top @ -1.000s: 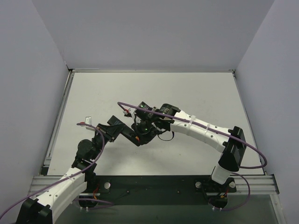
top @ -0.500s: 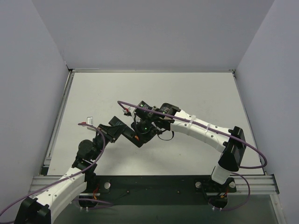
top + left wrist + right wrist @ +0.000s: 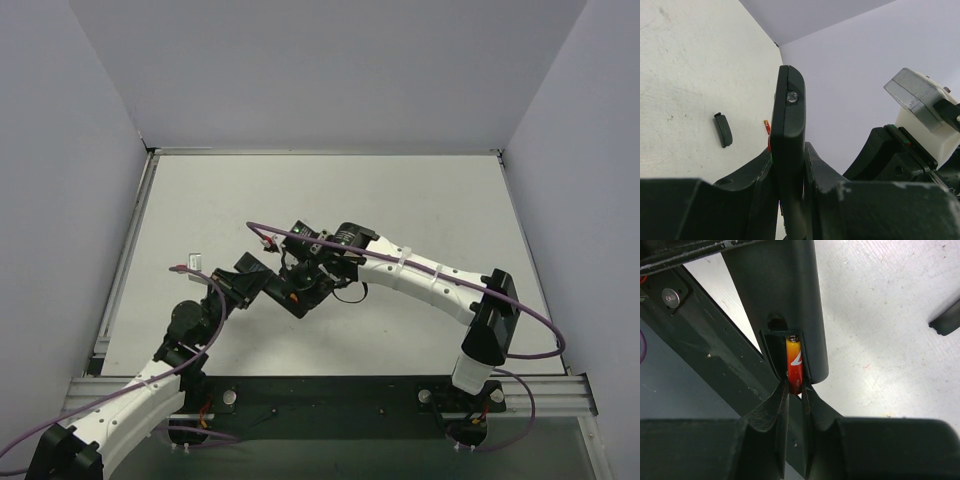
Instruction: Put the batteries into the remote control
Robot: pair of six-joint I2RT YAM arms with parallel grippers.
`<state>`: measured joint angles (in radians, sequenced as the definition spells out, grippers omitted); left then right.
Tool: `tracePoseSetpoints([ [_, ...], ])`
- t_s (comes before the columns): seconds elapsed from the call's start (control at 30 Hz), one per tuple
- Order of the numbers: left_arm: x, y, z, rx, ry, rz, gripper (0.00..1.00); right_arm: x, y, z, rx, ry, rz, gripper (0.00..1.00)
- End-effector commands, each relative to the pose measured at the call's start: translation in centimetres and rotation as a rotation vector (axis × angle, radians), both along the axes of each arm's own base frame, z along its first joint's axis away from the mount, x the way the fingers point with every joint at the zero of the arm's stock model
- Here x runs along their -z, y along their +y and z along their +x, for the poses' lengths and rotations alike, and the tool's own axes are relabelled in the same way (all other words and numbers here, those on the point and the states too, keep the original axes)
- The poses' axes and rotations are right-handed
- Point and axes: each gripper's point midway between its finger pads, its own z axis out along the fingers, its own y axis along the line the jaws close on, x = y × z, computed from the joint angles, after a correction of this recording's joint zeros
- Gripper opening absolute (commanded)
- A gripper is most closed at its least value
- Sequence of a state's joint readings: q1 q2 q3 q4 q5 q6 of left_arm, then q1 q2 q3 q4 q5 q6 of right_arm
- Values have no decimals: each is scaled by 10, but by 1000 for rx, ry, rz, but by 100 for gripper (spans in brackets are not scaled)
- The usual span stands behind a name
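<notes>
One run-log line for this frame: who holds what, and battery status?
left gripper: shut on slim black remote control | right gripper: shut on red-orange cylindrical battery, in open compartment | black cover: on table

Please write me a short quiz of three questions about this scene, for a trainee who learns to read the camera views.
1. True or false: the left pincer is shut on the remote.
2. The battery in the right pincer has its far end:
A. in the remote's open bay
B. on a button
C. clear of the remote
3. Where does the cover lie?

Key
1. True.
2. A.
3. On the table, apart from the remote.
</notes>
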<state>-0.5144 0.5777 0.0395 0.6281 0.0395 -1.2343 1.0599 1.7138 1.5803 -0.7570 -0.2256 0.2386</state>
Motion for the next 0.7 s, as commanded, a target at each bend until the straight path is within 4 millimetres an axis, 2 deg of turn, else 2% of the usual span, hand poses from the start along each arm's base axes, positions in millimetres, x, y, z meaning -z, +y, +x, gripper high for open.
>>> tracePoseSetpoints([
  [0.0, 37, 2, -9, -4, 49, 36, 0, 0, -9, 3, 25, -25, -70, 1],
  [0.47, 37, -3, -9, -24, 63, 46, 0, 1, -2, 5, 17, -66, -95, 1],
  [0.67, 42, 0, -8, -41, 87, 27, 0, 0, -1, 2, 15, -62, -90, 12],
])
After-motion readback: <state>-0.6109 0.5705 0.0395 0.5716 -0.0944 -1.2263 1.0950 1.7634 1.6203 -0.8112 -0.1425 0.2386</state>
